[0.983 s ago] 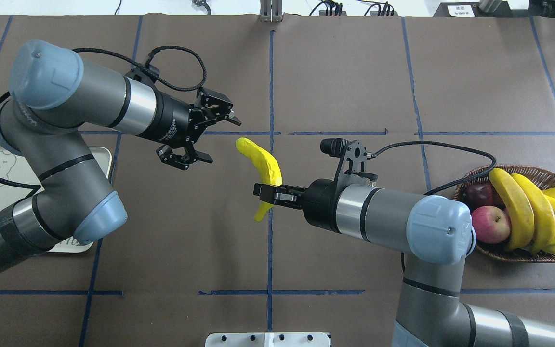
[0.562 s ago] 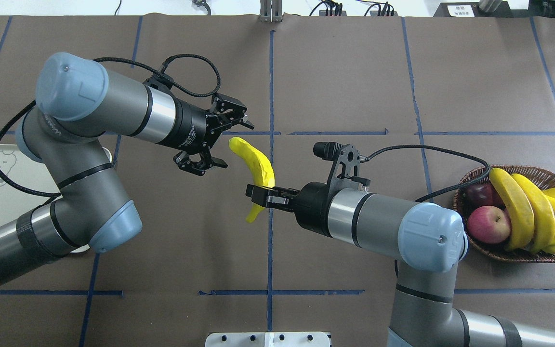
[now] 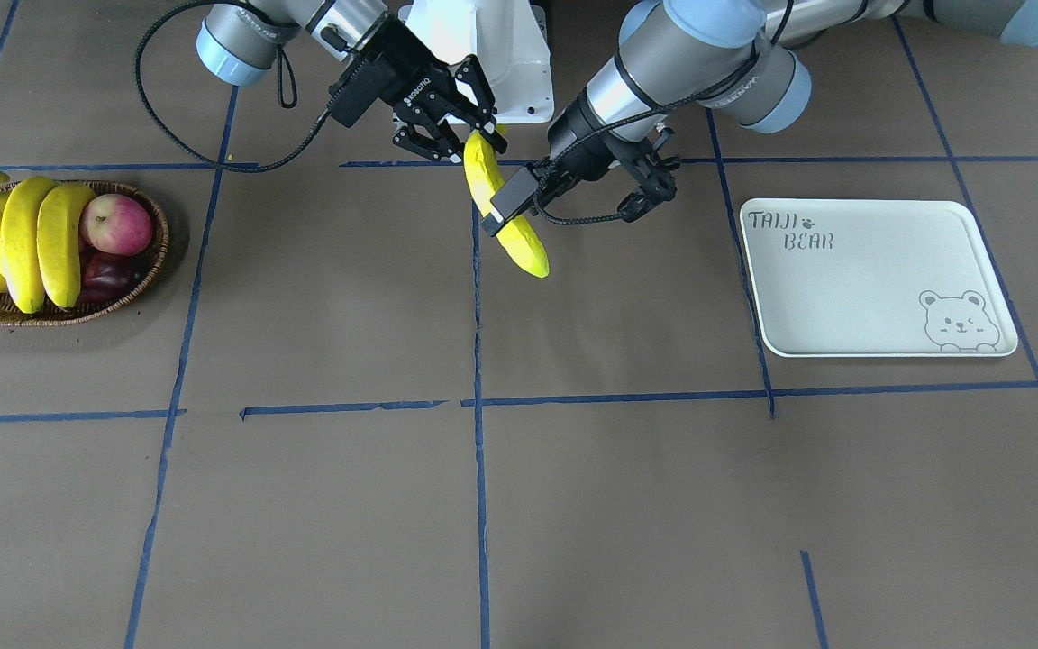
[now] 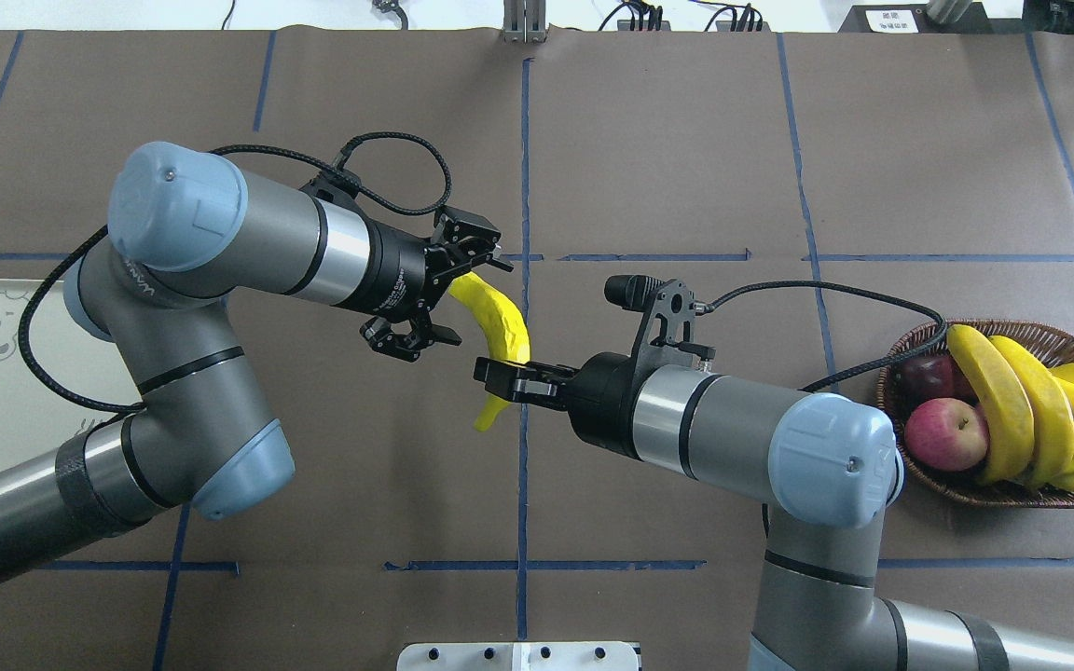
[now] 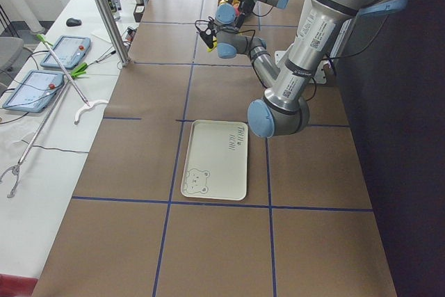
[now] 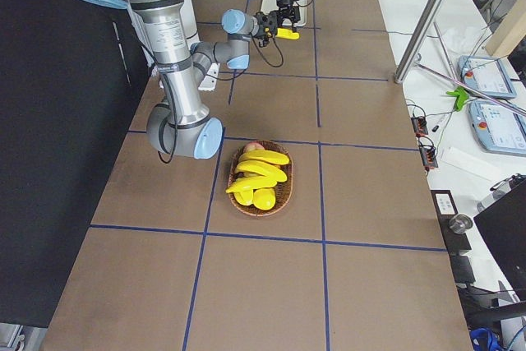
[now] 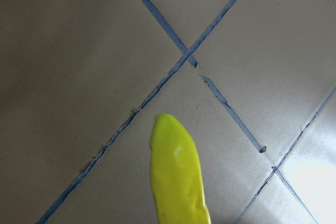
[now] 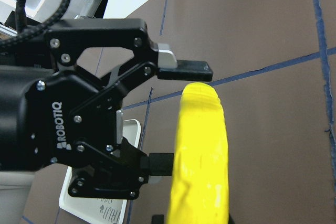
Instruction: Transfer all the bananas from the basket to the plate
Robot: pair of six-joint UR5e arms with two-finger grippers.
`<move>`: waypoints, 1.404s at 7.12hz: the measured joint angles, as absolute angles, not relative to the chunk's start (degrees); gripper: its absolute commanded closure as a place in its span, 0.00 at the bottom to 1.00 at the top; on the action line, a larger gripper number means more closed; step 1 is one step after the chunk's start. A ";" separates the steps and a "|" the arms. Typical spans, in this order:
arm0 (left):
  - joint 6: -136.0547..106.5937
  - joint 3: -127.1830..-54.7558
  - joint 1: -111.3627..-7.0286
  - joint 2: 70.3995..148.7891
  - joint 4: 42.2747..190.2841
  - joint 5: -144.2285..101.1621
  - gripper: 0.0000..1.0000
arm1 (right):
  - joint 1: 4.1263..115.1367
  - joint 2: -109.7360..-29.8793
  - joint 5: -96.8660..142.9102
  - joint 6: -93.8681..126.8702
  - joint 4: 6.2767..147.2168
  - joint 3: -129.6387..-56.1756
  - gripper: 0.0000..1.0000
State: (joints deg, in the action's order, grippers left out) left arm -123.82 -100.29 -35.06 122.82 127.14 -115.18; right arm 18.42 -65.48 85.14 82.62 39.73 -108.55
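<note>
My right gripper is shut on a yellow banana and holds it in the air over the middle of the table. The left gripper is open, its fingers on either side of the banana's far end without clamping it; the right wrist view shows that gripper with a gap above the banana. The banana's tip shows at the bottom of the left wrist view. More bananas lie in the wicker basket at the right. The plate lies bare beneath the left arm.
A red apple and a dark purple fruit share the basket. The right arm's wrist camera bracket stands above its gripper. A white robot base sits at the table's near edge. Blue tape lines cross the brown mat.
The left arm has edged right and slightly down, bringing its open gripper closer to the banana's far end. The right arm has shifted slightly left with the banana.
</note>
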 measured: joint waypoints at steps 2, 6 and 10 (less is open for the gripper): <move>-123.78 -100.23 -34.66 122.86 127.15 -114.55 0.49 | 18.35 -65.42 85.16 82.66 39.74 -108.55 0.85; -123.58 -100.21 -34.37 122.77 127.20 -114.08 1.00 | 18.40 -65.01 85.29 84.31 39.83 -108.59 0.00; -122.47 -101.02 -35.77 119.10 127.33 -114.08 1.00 | 24.99 -65.74 99.40 84.74 44.95 -109.68 0.00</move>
